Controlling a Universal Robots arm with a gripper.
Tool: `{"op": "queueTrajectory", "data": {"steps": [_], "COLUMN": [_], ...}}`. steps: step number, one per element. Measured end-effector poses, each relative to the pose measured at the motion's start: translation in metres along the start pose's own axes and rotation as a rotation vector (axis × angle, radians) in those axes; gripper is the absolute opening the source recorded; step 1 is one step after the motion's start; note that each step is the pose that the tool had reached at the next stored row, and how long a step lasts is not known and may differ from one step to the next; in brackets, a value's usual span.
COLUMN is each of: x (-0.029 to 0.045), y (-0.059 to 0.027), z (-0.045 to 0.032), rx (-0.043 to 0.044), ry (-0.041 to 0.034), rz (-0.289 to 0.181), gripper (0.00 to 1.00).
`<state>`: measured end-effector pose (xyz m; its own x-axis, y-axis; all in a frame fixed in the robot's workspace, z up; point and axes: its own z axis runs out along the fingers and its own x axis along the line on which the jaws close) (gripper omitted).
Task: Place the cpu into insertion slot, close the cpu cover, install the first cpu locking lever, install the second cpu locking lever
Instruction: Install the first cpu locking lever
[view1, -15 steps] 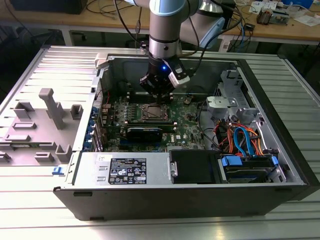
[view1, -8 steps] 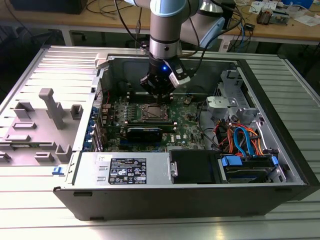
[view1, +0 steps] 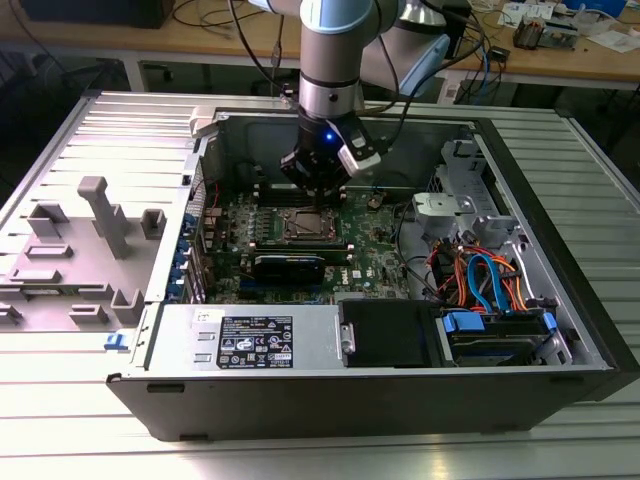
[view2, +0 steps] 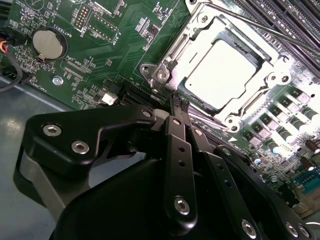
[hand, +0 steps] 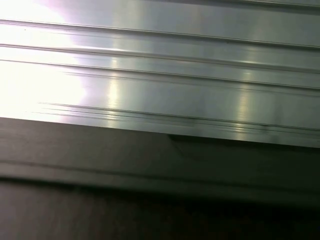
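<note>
cpu: the cpu (view2: 226, 70) lies flat in its socket on the green board (view2: 125, 30).
cpu cover: the cpu cover (view2: 197, 37) is down around it.
gripper: the gripper (view2: 175, 102) is closed with nothing seen between its tips, just beside the socket corner.
case: the open computer case (view1: 400, 395) holds the board.
surface: ribbed metal surface (view1: 560, 450) under the case.
room: a wooden bench (view1: 560, 62) with cables stands behind.

Too small to tell at centre of the exterior view: any contact between gripper (view1: 318, 205) and cpu cover (view1: 303, 226). In the second wrist view, cut off by the frame edge: locking lever (view2: 270, 30); masked beneath the gripper: part of motherboard (view2: 125, 45).
</note>
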<state>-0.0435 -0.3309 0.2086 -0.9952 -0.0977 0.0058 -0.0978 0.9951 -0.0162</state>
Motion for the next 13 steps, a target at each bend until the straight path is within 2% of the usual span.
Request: {"op": "queueTrajectory", "data": {"steps": [13], "x": [-0.0014], "y": [-0.0008], "z": [0.0029], "rx": [0.0008], "ry": [0.0007], "rz": [0.000], "gripper": [0.12]}}
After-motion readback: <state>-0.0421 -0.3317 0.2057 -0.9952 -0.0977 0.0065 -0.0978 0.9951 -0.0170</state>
